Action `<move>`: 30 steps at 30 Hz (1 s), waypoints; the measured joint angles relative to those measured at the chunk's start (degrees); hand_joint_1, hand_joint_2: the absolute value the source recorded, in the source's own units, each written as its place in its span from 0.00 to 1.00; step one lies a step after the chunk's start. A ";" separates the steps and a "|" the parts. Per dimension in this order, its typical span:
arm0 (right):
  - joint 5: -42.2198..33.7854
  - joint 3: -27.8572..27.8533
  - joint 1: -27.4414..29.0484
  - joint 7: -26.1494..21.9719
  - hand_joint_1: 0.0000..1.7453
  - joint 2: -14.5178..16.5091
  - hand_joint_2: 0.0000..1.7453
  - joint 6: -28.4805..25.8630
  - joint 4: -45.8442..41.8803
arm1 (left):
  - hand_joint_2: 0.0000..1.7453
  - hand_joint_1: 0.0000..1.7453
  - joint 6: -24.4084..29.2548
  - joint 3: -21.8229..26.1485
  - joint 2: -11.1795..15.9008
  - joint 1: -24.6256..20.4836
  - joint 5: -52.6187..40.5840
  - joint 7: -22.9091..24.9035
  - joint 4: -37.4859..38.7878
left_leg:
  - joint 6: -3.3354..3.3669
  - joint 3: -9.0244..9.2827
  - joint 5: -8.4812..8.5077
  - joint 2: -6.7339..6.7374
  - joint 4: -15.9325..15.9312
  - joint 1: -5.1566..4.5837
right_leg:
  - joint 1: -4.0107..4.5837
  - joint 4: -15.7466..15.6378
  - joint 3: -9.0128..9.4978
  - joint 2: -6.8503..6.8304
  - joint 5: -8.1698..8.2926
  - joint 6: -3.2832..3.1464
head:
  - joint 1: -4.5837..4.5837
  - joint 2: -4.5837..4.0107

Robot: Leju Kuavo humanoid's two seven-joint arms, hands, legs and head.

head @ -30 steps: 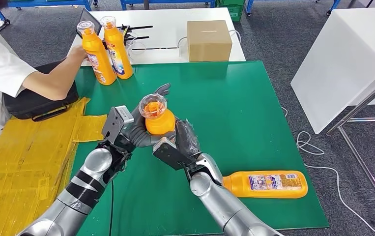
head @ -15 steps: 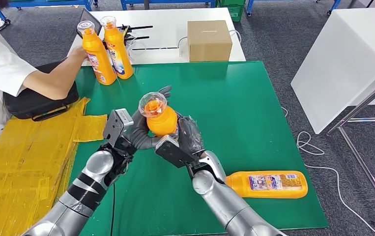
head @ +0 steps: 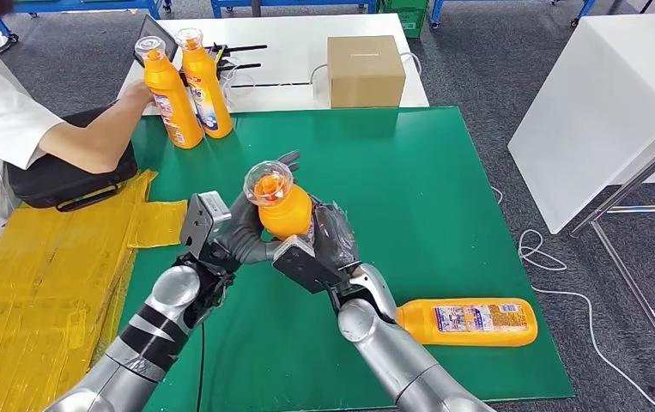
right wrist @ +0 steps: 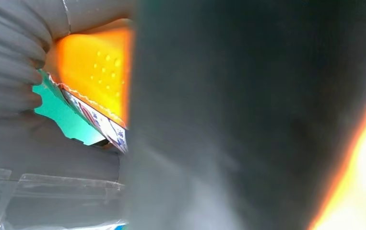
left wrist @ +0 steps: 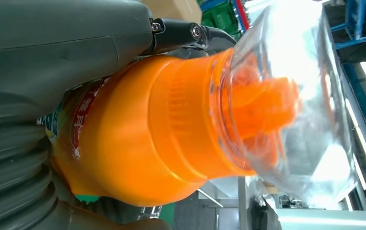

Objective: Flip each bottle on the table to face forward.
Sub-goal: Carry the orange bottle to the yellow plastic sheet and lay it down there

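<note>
At the green mat's (head: 444, 197) far-left corner a person's hand (head: 139, 93) rests on one of two upright orange bottles (head: 188, 86), with a cardboard box (head: 365, 70) beyond the far edge. Mid-mat, the left hand (head: 242, 225) and right hand (head: 330, 236) both wrap the glossy, clear-capped held bottle (head: 282, 206), still tipped slightly leftward. A fourth bottle (head: 470, 321) lies near the front-right edge.

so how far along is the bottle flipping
Looks done: two upright bottles stand at the mat's far left corner, a person's hand on one. In hand: both the left robot hand and right robot hand grip a third bottle. Left: the bottle lying flat near the right arm.
</note>
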 joint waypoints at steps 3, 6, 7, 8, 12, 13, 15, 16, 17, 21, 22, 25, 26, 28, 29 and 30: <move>0.20 0.12 0.00 0.02 1.00 0.04 1.00 0.20 0.36 | 1.00 0.00 -0.47 0.28 -0.02 0.26 0.89 -0.04 -0.08 | 0.00 0.00 0.00 0.00 0.00 0.00 | 0.00 0.00 0.00 0.00 0.00 0.00 | 0.00 0.00; 0.24 0.16 -0.01 0.02 1.00 0.07 1.00 0.37 0.58 | 1.00 0.64 -0.55 0.35 -0.02 0.43 1.11 -0.05 -0.14 | 0.00 0.00 0.00 -0.02 0.00 0.00 | 0.00 0.00 0.00 0.00 0.00 0.00 | 0.00 0.00; 0.30 0.21 -0.02 0.01 1.00 0.08 1.00 0.54 0.68 | 1.00 0.89 -0.56 0.37 -0.03 0.48 1.15 -0.05 -0.15 | 0.00 0.00 0.00 -0.02 0.00 0.00 | 0.00 0.00 0.00 0.00 0.00 0.00 | 0.00 0.00; 0.40 0.30 -0.03 -0.01 1.00 0.09 1.00 0.69 0.83 | 1.00 0.99 -0.57 0.38 -0.04 0.51 1.17 -0.05 -0.15 | 0.00 0.00 0.00 -0.02 0.00 0.01 | 0.00 0.00 0.00 0.00 0.00 0.00 | 0.00 0.00; 0.88 0.73 -0.18 -0.09 1.00 0.19 1.00 0.97 1.64 | 1.00 1.00 -0.55 0.54 -0.11 0.74 1.35 -0.05 -0.17 | 0.00 -0.01 0.00 -0.03 0.00 0.01 | 0.00 0.00 0.00 0.00 0.00 0.00 | 0.00 0.00; 0.91 0.84 -0.28 -0.14 1.00 0.21 1.00 0.98 1.88 | 1.00 1.00 -0.56 0.60 -0.11 0.80 1.44 -0.05 -0.17 | 0.00 -0.01 0.00 -0.03 0.00 0.01 | 0.00 0.00 0.00 0.00 0.00 0.00 | 0.00 0.00; 0.89 0.98 -0.54 -0.30 1.00 0.24 1.00 0.97 2.48 | 1.00 1.00 -0.56 0.64 -0.13 0.85 1.58 -0.05 -0.17 | 0.00 -0.01 0.00 -0.03 0.00 0.01 | 0.00 0.00 0.00 0.00 0.00 0.00 | 0.00 0.00; 0.85 1.02 -0.68 -0.38 1.00 0.25 1.00 0.96 2.78 | 1.00 1.00 -0.57 0.65 -0.13 0.85 1.61 -0.05 -0.17 | 0.00 -0.01 0.00 -0.03 0.00 0.00 | 0.00 0.00 0.00 0.00 0.00 0.00 | 0.00 0.00; 0.80 1.04 -0.81 -0.49 1.00 0.27 1.00 0.95 3.07 | 1.00 1.00 -0.57 0.66 -0.13 0.85 1.64 -0.05 -0.17 | 0.00 -0.01 0.00 -0.03 0.00 0.00 | 0.00 0.00 0.00 0.00 0.00 0.00 | -0.01 0.00; 0.54 1.01 -1.26 -1.16 1.00 0.53 1.00 0.75 4.22 | 1.00 1.00 -0.57 0.69 -0.13 0.85 2.00 -0.05 -0.15 | 0.00 0.00 0.00 -0.02 0.00 0.00 | 0.01 0.00 -0.01 0.00 0.00 0.00 | 0.01 0.00; 0.49 0.99 -1.38 -1.31 1.00 0.61 1.00 0.69 4.50 | 1.00 1.00 -0.58 0.70 -0.13 0.85 2.11 -0.05 -0.15 | 0.00 0.00 0.00 -0.02 0.00 0.00 | 0.01 0.00 -0.01 0.00 0.00 0.00 | 0.00 0.00; 0.40 0.92 -1.61 -1.45 1.00 0.80 1.00 0.51 5.07 | 1.00 1.00 -0.59 0.76 -0.13 0.85 2.21 -0.05 -0.15 | 0.00 0.00 0.00 -0.02 0.00 0.01 | 0.01 0.00 -0.01 0.00 0.00 0.00 | 0.00 0.00; 0.39 0.89 -1.66 -1.45 1.00 0.86 1.00 0.47 5.21 | 1.00 1.00 -0.59 0.78 -0.13 0.85 2.22 -0.05 -0.15 | 0.00 0.00 0.00 -0.02 0.00 0.01 | 0.01 0.00 -0.01 0.00 0.00 0.00 | 0.00 0.00; 0.37 0.83 -1.78 -1.52 1.00 0.97 1.00 0.38 5.46 | 1.00 1.00 -0.59 0.79 -0.13 0.85 2.24 -0.05 -0.15 | 0.00 0.00 0.00 -0.02 0.00 0.01 | 0.01 0.00 -0.01 0.00 0.00 0.00 | 0.00 0.00; 0.35 0.80 -1.84 -1.58 0.99 1.00 1.00 0.25 5.54 | 1.00 1.00 -0.59 0.79 -0.13 0.84 2.26 -0.05 -0.15 | 0.00 0.00 0.00 -0.02 0.00 0.00 | 0.01 0.00 -0.01 0.00 0.00 0.00 | 0.00 0.00; 0.31 0.78 -1.87 -1.69 0.87 1.02 1.00 0.03 5.59 | 1.00 1.00 -0.59 0.79 -0.13 0.83 2.27 -0.05 -0.15 | 0.00 0.00 0.00 -0.02 0.00 0.00 | 0.01 0.00 -0.01 0.00 0.00 0.00 | -0.01 0.00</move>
